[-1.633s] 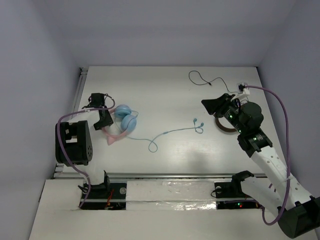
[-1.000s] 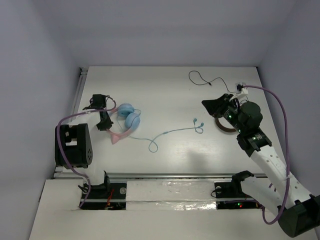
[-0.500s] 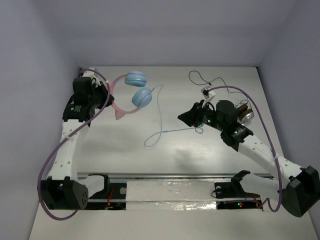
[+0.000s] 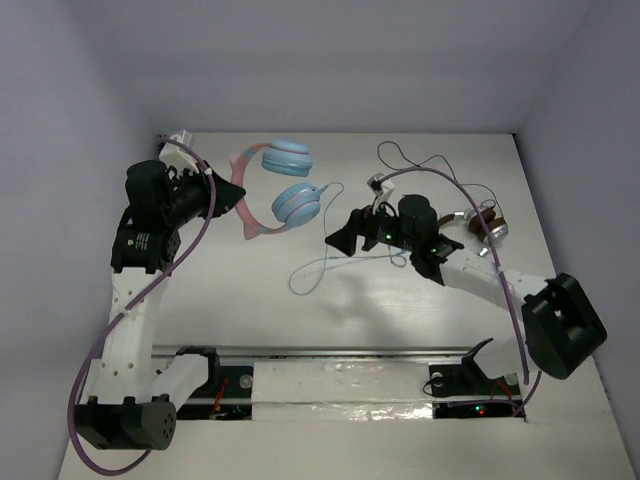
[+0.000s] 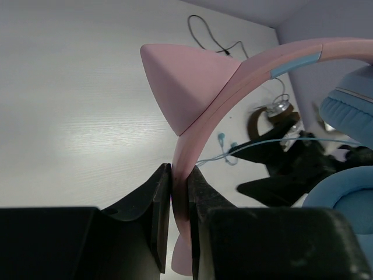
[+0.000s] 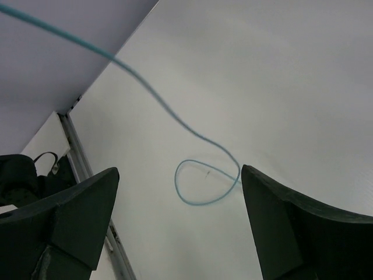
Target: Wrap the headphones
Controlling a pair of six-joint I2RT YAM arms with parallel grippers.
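Note:
The headphones [image 4: 290,182], light-blue ear cups on a pink cat-ear headband [image 5: 221,87], hang above the back left of the table. My left gripper [image 4: 218,196] is shut on the headband [image 4: 243,195]; in the left wrist view both fingers [image 5: 162,192] press the pink band. The thin blue cable [image 4: 330,262] drops from the lower cup to a loop on the table [image 4: 302,284]. My right gripper [image 4: 342,232] hovers open over the cable's middle stretch; the loop [image 6: 204,186] lies between its spread fingertips [image 6: 111,178], untouched.
Brown-and-silver headphones [image 4: 482,222] lie at the right behind my right arm, their thin black cable [image 4: 400,160] curling at the back. A metal rail [image 6: 73,140] marks the table's near edge.
My left arm has carried the lifted headphones slightly right. My right arm has swung left over the blue cable, and its jaws have opened wide.

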